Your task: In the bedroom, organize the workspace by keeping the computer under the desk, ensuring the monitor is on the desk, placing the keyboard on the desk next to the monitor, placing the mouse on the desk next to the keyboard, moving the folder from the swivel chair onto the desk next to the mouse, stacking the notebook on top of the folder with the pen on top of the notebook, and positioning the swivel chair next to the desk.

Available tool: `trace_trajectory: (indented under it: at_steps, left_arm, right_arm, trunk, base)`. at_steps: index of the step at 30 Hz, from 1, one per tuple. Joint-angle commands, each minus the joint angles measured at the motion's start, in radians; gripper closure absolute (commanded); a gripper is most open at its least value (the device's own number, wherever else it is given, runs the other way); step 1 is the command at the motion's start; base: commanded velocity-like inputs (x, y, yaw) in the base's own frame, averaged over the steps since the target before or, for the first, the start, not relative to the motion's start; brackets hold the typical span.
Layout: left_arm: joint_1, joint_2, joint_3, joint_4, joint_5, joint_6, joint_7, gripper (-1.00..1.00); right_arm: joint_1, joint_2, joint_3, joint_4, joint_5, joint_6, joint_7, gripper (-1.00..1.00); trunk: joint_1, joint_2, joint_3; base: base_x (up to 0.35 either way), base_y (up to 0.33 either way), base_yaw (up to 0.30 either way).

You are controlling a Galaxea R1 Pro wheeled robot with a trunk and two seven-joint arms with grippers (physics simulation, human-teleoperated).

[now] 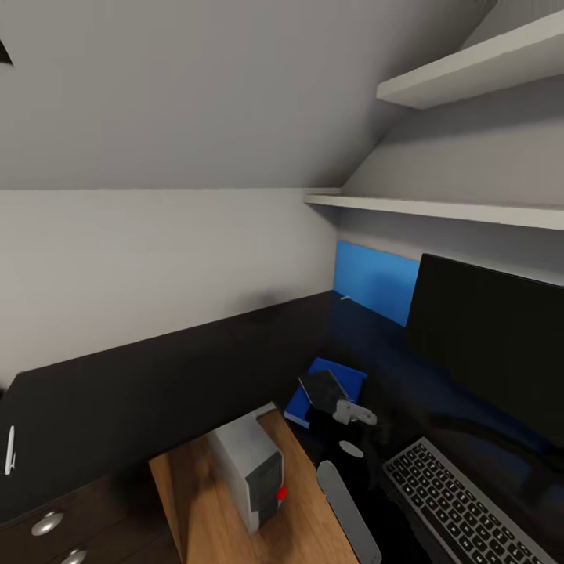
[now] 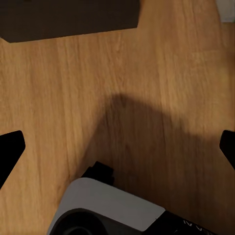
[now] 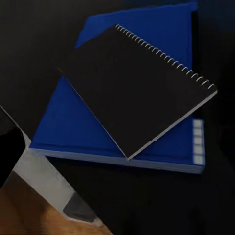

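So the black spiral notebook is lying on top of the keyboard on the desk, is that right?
Not quite. The black spiral notebook lies on the blue folder, not the keyboard; the folder rests on the desk. The right wrist view shows this clearly.

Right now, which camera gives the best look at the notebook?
The right wrist view: the notebook is large and sharp there, black with a spiral edge, lying askew on the blue folder. In the head view it is small and partly hidden behind the right tool. The left wrist view looks at wood floor.
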Motion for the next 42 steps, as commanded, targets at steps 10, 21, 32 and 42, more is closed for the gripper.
trace_trajectory:
  at_steps: [10,21,32,42]
  left_arm:
    - [0.000,0.003,-0.003,-0.008,0.003,0.002,0.008,-1.00]
    - [0.000,0.003,-0.001,-0.008,0.003,0.002,0.009,-1.00]
    - [0.000,0.003,-0.001,-0.008,0.003,0.002,0.010,-1.00]
    - [0.000,0.003,-0.001,-0.008,0.003,0.002,0.011,-1.00]
  right_arm:
    - [0.003,0.012,0.041,-0.119,0.019,-0.030,-0.042,-1.00]
    - [0.004,0.010,0.222,-0.122,0.046,-0.079,-0.049,-1.00]
    - [0.004,0.011,0.239,-0.097,0.070,-0.110,-0.048,-1.00]
    - [0.004,0.013,0.242,-0.081,0.075,-0.116,-0.048,-1.00]
  trunk:
    - [-0.008,0.014,0.005]
    - [-0.008,0.014,-0.004]
    - [-0.008,0.014,-0.015]
    - [-0.008,0.014,-0.026]
  base:
    - [0.000,0.000,0.001]
    - [0.000,0.000,0.166]
    - [0.000,0.000,0.216]
    - [0.000,0.000,0.217]
